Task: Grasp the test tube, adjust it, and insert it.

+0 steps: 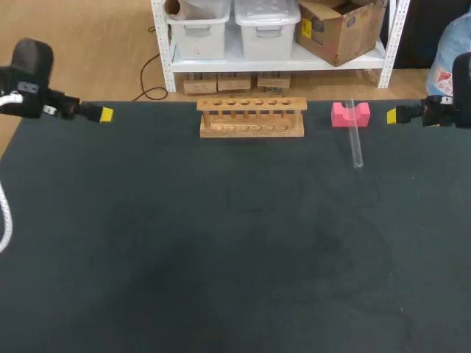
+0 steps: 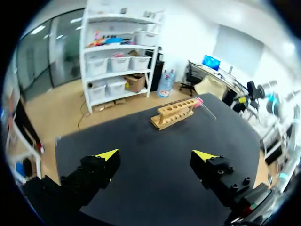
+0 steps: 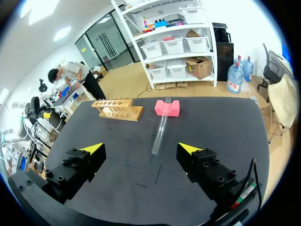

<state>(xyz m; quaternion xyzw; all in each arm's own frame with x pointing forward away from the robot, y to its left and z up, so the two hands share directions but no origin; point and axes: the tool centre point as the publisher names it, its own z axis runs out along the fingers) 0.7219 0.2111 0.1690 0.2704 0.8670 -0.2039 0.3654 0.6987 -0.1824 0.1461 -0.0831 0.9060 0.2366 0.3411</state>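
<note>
A clear test tube (image 1: pixel 355 138) (image 3: pixel 160 126) leans with its upper end on a pink notched block (image 1: pixel 349 115) (image 3: pixel 168 108) at the table's back right, its lower end on the black table (image 1: pixel 235 250). A wooden tube rack (image 1: pixel 252 118) (image 2: pixel 175 112) (image 3: pixel 118 108) stands at the back middle with its holes unfilled. My right gripper (image 1: pixel 392 115) (image 3: pixel 141 153) hangs open at the right edge, the tube well ahead of it between its fingers' line. At the far left, my left gripper (image 1: pixel 105 114) (image 2: pixel 157 157) is open and holds nothing.
The black table (image 2: pixel 141 155) (image 3: pixel 211 127) shows no other objects beyond the rack, block and tube. Its back edge runs just behind the rack.
</note>
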